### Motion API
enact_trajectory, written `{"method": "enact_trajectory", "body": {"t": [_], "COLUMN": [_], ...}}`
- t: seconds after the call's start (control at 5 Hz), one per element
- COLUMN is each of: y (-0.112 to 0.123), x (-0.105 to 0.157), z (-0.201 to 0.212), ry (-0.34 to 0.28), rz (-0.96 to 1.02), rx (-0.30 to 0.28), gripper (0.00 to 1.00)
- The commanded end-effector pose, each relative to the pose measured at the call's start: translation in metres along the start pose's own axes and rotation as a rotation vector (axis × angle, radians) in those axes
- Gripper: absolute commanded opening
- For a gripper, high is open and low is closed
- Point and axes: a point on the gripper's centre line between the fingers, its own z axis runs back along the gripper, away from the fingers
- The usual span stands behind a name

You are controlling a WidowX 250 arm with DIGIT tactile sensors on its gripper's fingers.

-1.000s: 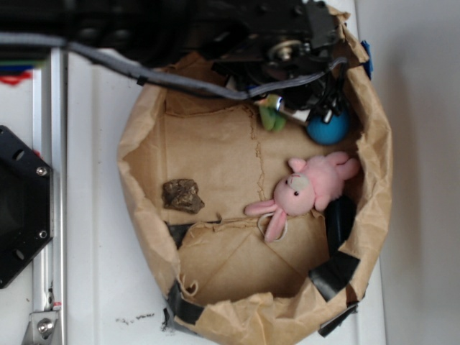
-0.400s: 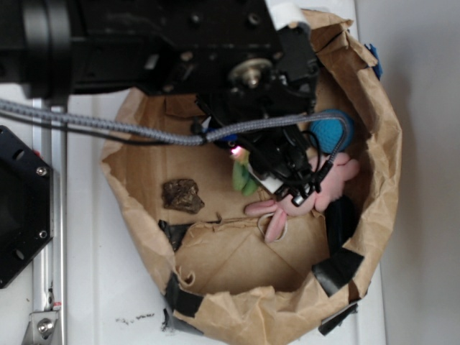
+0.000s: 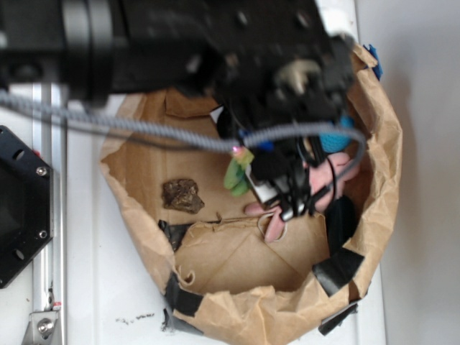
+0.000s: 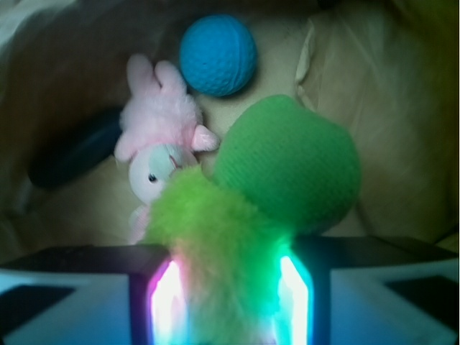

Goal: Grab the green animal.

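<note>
From the exterior view, my tool (image 3: 248, 171) sits under the dark bulk of the arm, over the middle of the paper bag (image 3: 377, 154), and I can see a strip of lime green pinched at its tip: the green animal (image 3: 237, 172), one only, hanging at the tool's left side above the bag floor. I count one brown lump (image 3: 182, 195) lying well apart toward the bag's left wall, one pink bunny (image 3: 277, 215) mostly hidden under the arm with its two ears poking out toward the bag's near fold, and one blue ball (image 3: 335, 139) showing just a sliver near the bag's far right wall. The bag rests on the white surface (image 3: 93, 280).

In the wrist view, the tool (image 4: 230, 284) is closed down on the green animal (image 4: 287, 172); its two fingers (image 4: 167, 295) glow either side of the fuzzy body with only the plush filling the narrow gap between them. The animal's darker green foot sticks out ahead of the tool. Beyond it I see the one pink bunny (image 4: 159, 136) lying on the bag floor and the one blue ball (image 4: 218, 55) just past the bunny, near the bag wall.
</note>
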Motion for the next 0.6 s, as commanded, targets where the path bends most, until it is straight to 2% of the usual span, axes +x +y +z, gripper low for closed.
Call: {"method": "enact_trajectory", "body": {"t": [0.0,0.4], "y": [0.0067,0.0121], "x": [0.0,-0.0065], "z": [0.0457,0.0532], "ry": [-0.123,-0.203], "rz": [-0.181,-0.123], "rx": [0.021,0.026], "gripper": [0.0,0.0]}}
